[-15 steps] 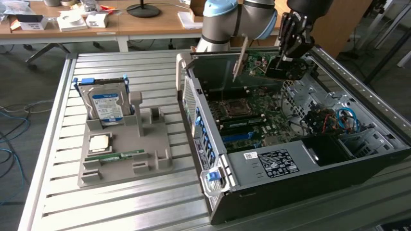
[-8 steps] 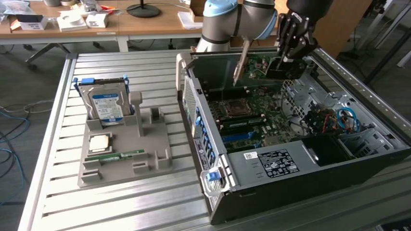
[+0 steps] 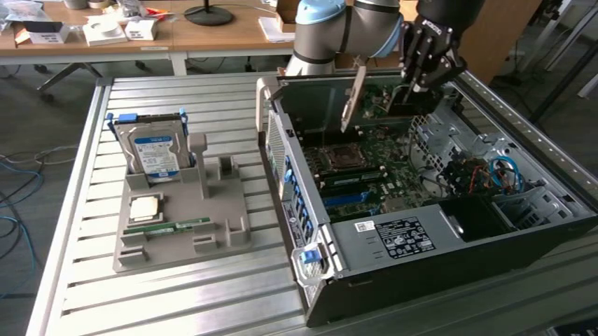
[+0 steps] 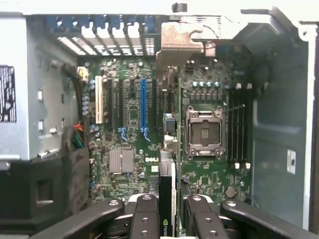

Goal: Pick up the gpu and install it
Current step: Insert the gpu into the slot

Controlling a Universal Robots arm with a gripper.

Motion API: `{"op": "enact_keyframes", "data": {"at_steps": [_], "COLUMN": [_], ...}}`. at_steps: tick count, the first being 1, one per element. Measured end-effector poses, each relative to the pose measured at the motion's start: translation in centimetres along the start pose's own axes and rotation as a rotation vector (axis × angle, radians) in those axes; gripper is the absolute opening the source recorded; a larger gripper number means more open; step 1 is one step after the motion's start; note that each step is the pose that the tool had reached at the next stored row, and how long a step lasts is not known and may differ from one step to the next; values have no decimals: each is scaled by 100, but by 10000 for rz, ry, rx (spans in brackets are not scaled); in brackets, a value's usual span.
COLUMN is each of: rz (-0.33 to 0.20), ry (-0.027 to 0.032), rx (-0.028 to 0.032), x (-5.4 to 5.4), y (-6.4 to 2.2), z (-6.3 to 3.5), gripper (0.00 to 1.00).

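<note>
Green and edge-on, the gpu (image 3: 376, 105) hangs inside the open case (image 3: 393, 238), over the motherboard (image 3: 374, 175), with its silver bracket toward the case's slotted wall. The pincer (image 3: 418, 84) grips the card's upper edge, jaws narrow around it. Beside the case on the worktop (image 3: 187, 294), a grey tray (image 3: 178, 241) carries a hard drive (image 3: 154, 150).

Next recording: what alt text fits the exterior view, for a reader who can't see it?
The gripper holds a graphics card on edge over the motherboard of an open computer case lying on a slatted metal table. At the exterior view's left, a grey holder carries a hard drive and a memory stick.
</note>
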State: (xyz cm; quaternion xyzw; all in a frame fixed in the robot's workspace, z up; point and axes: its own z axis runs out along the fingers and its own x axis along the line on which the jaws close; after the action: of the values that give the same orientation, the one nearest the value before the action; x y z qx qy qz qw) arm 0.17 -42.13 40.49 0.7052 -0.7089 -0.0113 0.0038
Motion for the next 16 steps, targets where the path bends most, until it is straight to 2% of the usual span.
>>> {"op": "enact_keyframes", "data": {"at_steps": [2, 8, 10, 14, 16], "rz": [-305, -470, -543, -681, -724], "ry": [6, 10, 12, 17, 17], "rx": [-2, 1, 22, 109, 120], "x": [0, 1, 1, 1, 1], "y": [0, -2, 1, 11, 18], "z": [4, 73, 99, 137, 151], "gripper": [26, 26, 26, 26, 26]}}
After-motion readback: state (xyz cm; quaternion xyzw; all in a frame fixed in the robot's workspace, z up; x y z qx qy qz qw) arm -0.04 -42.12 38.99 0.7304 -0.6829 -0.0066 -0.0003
